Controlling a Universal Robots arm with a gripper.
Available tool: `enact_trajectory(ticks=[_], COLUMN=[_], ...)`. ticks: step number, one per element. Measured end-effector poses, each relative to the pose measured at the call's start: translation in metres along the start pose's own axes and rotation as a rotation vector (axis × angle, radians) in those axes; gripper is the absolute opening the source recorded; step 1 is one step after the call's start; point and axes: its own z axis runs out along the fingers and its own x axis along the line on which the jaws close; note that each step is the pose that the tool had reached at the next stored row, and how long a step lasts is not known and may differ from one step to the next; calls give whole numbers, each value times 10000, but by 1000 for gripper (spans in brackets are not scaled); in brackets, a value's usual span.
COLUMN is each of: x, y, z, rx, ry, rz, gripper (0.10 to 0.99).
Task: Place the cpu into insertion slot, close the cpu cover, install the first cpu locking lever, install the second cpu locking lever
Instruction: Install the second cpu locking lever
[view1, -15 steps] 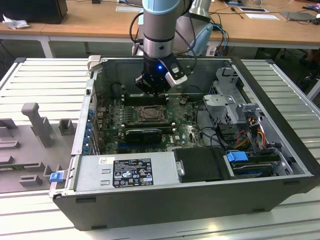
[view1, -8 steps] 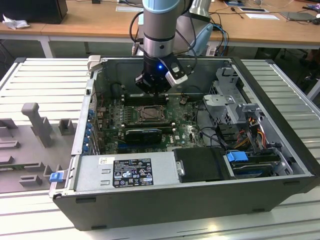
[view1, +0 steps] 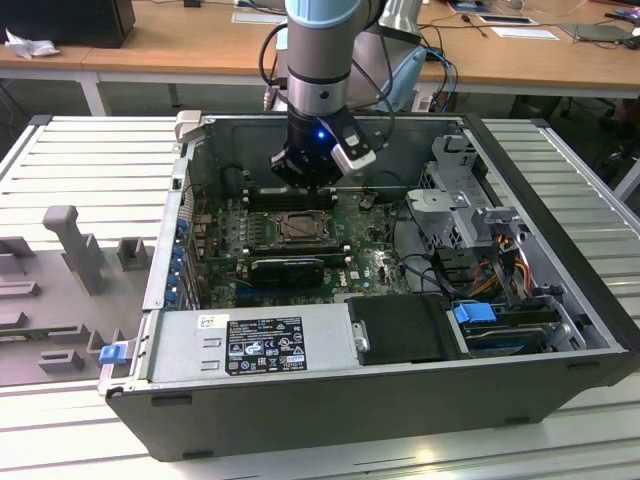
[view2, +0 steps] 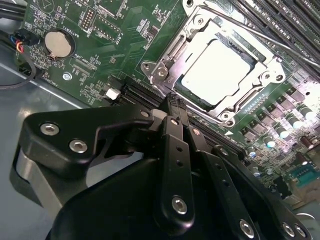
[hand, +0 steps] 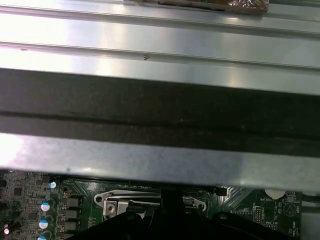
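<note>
Gripper (view2: 172, 102) has its fingers pinched together, holding nothing, tip just off the cover (view2: 195, 40) edge on the far side of the slot (view1: 298, 228). Cpu (view2: 216, 70) is seated; cover looks down, probably. For levers: push low, steady, along the hinge arc.

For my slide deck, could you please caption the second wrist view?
Black pincer poised beside the metal-framed insertion slot, the pale silver cpu seated under its grey metal cover.
</note>
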Motion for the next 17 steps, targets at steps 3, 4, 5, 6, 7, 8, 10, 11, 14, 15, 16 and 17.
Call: enact_trajectory(ticks=[3, 4, 5, 6, 7, 8, 10, 11, 14, 15, 16, 17], x=[0, 1, 1, 1, 1, 1, 1, 1, 1, 2, 2, 2], y=[-10, -14, -17, -20, -22, -23, -26, -28, -36, -38, -40, -42], z=[0, 0, 0, 0, 0, 1, 1, 2, 3, 3, 3, 4], rx=[1, 2, 1, 1, 1, 1, 2, 1, 1, 2, 2, 2], ry=[1, 1, 0, 1, 1, 1, 1, 1, 1, 1, 0, 0], rz=[-1, -1, 0, 0, -1, 0, -1, 0, -1, -1, -1, 0], gripper=[106, 106, 106, 106, 106, 106, 106, 106, 106, 106, 106, 106])
